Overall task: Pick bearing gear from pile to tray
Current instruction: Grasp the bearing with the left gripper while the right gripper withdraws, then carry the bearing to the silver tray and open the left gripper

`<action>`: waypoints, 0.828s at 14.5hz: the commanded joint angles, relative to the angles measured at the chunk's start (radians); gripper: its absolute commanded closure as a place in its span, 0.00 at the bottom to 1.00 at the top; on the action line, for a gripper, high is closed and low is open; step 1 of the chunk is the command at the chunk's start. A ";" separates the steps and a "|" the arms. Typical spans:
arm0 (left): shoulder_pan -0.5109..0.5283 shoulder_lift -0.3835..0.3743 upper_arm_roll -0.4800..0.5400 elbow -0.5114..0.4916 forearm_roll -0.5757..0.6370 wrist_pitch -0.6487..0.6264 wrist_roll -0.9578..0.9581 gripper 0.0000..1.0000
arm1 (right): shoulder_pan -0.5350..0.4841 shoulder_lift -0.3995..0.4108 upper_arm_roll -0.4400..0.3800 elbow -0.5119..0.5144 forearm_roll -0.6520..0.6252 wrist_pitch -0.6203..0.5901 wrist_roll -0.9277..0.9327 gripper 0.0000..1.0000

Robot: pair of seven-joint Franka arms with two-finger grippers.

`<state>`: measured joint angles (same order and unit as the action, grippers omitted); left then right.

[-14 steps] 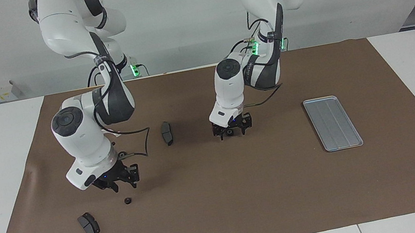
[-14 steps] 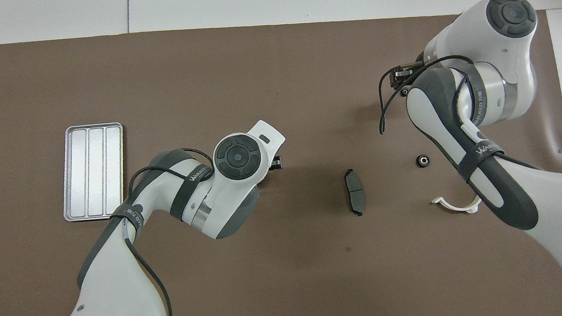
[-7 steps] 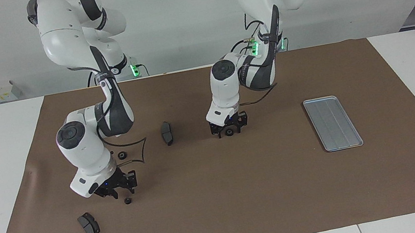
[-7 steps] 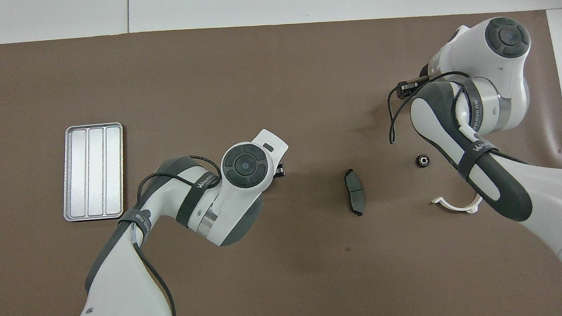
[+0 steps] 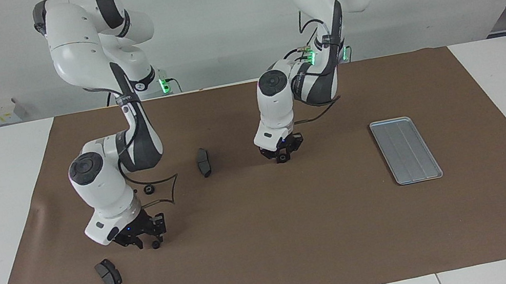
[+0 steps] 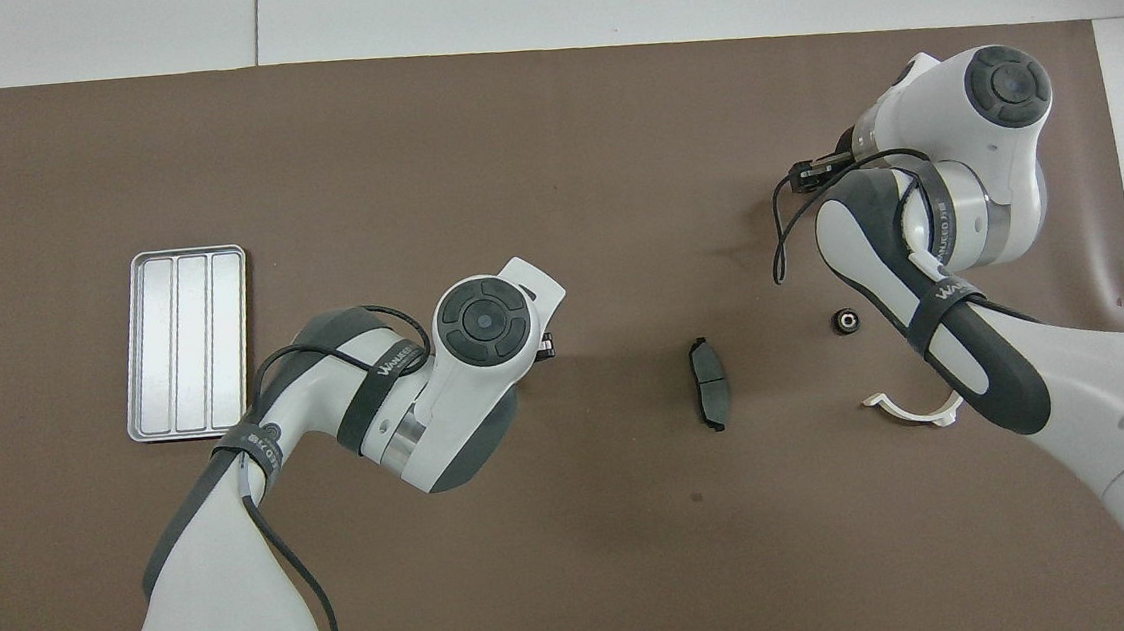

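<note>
The pile is scattered toward the right arm's end of the mat. One black gear (image 5: 155,244) lies on the mat at the tips of my right gripper (image 5: 145,240), which is low and open around or just beside it. A second gear (image 5: 149,189) (image 6: 844,320) lies nearer to the robots. My left gripper (image 5: 281,153) is at mid-table, down at the mat, shut on a third black gear (image 5: 282,159). The silver ridged tray (image 5: 405,150) (image 6: 186,342) lies toward the left arm's end with nothing in it.
One dark brake pad (image 5: 203,162) (image 6: 711,396) lies between the two grippers. Another brake pad (image 5: 108,274) lies farther from the robots than the right gripper. The white half-ring bracket (image 6: 915,408) lies by the right arm. A brown mat (image 5: 272,253) covers the table.
My right gripper has come down to the mat at the gear. My left gripper's fingers have closed in on the gear at mid-table.
</note>
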<state>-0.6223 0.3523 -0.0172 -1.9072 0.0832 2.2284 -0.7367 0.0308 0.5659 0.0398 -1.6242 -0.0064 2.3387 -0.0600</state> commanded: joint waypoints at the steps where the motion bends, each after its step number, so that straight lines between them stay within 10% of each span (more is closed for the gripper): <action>1: 0.065 -0.116 0.010 -0.027 0.024 -0.088 0.070 1.00 | -0.005 0.018 0.009 -0.005 -0.010 0.039 -0.017 0.41; 12: 0.421 -0.168 0.010 -0.044 0.024 -0.093 0.355 1.00 | 0.000 0.042 0.008 -0.025 -0.018 0.097 -0.017 0.50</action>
<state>-0.2434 0.1958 0.0040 -1.9293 0.0899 2.1235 -0.3969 0.0334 0.5937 0.0413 -1.6301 -0.0074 2.3823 -0.0606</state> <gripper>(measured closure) 0.652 0.485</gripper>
